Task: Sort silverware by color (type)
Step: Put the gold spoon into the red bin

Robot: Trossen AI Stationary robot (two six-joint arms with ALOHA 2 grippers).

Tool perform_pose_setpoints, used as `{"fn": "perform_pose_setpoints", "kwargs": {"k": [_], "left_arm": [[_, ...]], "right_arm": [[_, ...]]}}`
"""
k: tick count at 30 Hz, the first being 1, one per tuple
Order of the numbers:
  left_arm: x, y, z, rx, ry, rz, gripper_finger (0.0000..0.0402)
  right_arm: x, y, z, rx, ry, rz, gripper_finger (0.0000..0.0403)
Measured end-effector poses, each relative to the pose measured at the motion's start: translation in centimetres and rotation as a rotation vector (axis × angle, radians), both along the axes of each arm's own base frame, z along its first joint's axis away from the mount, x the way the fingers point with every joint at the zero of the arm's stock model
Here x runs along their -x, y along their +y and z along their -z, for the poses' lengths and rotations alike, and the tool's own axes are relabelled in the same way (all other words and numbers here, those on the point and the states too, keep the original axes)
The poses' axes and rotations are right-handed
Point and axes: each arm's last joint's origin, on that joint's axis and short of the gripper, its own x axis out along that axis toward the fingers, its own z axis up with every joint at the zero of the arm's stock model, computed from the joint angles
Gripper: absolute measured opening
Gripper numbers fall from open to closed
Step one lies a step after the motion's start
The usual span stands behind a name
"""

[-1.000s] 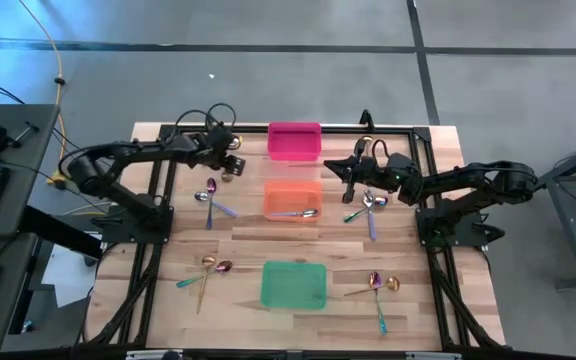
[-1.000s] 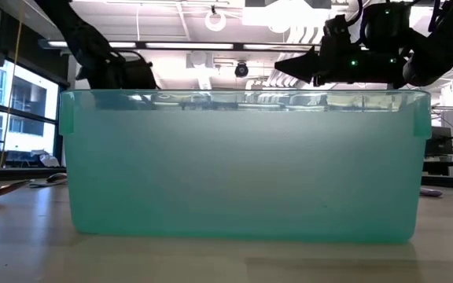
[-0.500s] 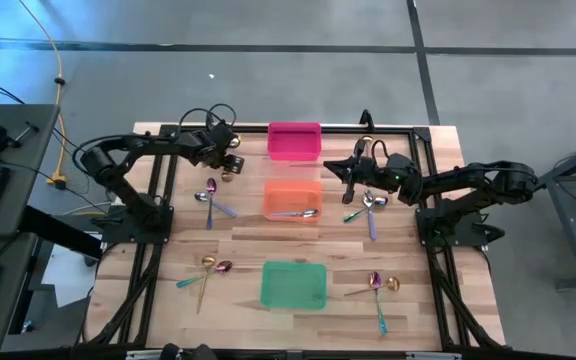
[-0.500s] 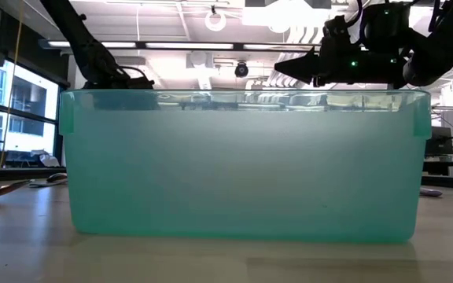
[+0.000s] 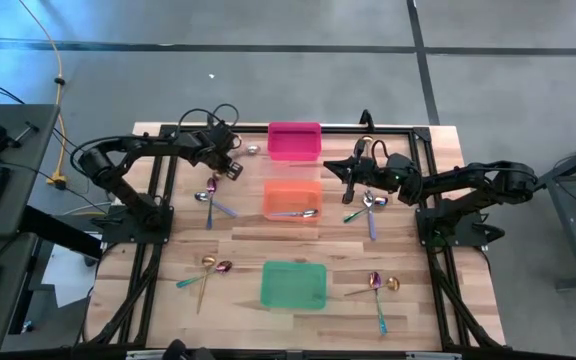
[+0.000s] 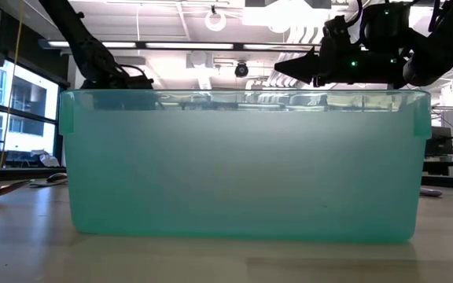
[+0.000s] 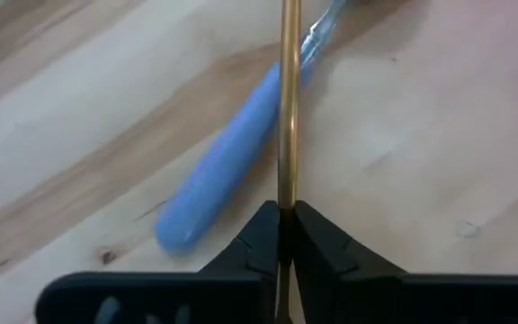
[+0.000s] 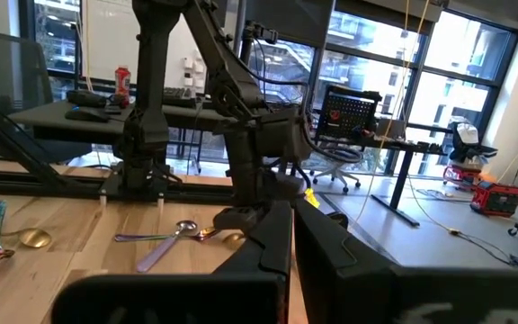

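Note:
In the left wrist view my left gripper [image 7: 286, 225] is shut on a thin gold handle [image 7: 288, 108], which crosses over a blue handle [image 7: 223, 175] lying on the wood. In the high view this gripper [image 5: 231, 170] is left of the pink bin [image 5: 294, 141], just beyond a group of silverware [image 5: 211, 195]. My right gripper [image 5: 351, 170] hangs shut and empty above the table, right of the orange bin [image 5: 292, 190]. More silverware [image 5: 368, 205] lies below it. My left gripper pinches the gold handle [image 7: 288, 193] between its two fingertips. The handle runs across the fingers rather than along them. Its far end leaves the picture, and I cannot tell whether it is lifted off the table.
A silver spoon [image 5: 303, 213] lies in the orange bin. The green bin [image 5: 293, 285] stands near the front and fills the low view [image 6: 242, 165]. Silverware groups lie at front left [image 5: 208, 268] and front right [image 5: 378, 288]. A black frame rims the table.
My left arm has changed its pose, its elbow swinging back toward the table's left edge, while its gripper has stayed beside the pink bin. My right arm has kept still.

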Motion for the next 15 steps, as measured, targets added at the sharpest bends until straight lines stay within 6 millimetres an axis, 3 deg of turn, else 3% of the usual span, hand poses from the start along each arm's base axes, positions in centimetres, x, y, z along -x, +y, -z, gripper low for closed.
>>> {"fn": "perform_pose_setpoints", "kwargs": {"k": [8,15], "left_arm": [[-1.1,0.4,-1.4,-0.022,-0.004,0.052,0.0006],[-3.0,1.7,-5.0,-0.096,-0.020,0.117,0.0005]], "right_arm": [[0.0,0.0,0.0,0.000,0.000,0.000,0.0000],[0.0,0.0,0.0,0.000,0.000,0.000,0.0000]]}}
